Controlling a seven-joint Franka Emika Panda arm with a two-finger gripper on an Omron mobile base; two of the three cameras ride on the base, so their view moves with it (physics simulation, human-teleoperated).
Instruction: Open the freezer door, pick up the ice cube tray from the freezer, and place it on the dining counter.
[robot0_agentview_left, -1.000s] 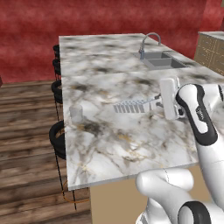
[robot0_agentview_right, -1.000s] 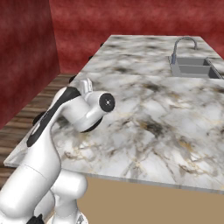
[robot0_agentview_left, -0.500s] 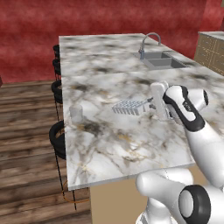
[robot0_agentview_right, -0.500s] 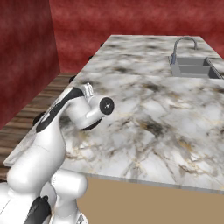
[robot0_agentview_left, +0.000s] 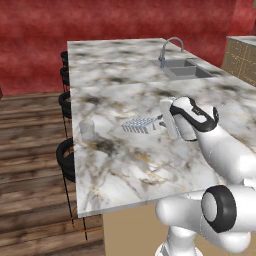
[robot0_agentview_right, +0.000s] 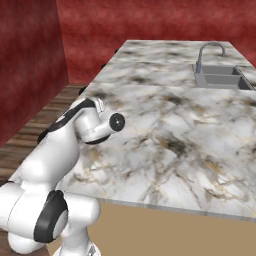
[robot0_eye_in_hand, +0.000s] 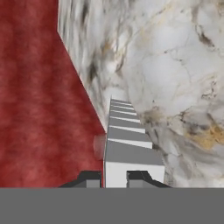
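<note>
Left base view: the ice cube tray (robot0_agentview_left: 142, 124) is seen carried above the dining desk (robot0_agentview_left: 125, 65), held at its near end by the pincer (robot0_agentview_left: 163, 120), which is shut tight on it. The tray is judged light and rigid, a thin moulded grid; held by one end only, it could pivot or slip if jolted, so a grip on the end wall with the tray kept level seems right. Whether it already touches the marble cannot be told from this angle. A small translucent cup (robot0_agentview_left: 87, 129) stands on the desk to the left of the tray, near the desk's left edge and apart from the tray; it is the one thing close enough to be knocked if the tray is set down further left. The sink (robot0_agentview_left: 187, 70) and faucet (robot0_agentview_left: 170, 47) lie well apart, at the far right. Black stools (robot0_agentview_left: 65, 155) line the left edge below the slab.

Right base view: the arm's upper links hide the tray. Open marble is seen ahead of the arm, with the sink far off to the right.

Hand view: the tray (robot0_eye_in_hand: 127, 140) is seen running away from the fingertips (robot0_eye_in_hand: 91, 178), clamped at its near end wall. Beneath it lie the marble and its edge, with the red wall beyond. A faint pale blur beside the tray may be the cup; that cannot be confirmed.
</note>
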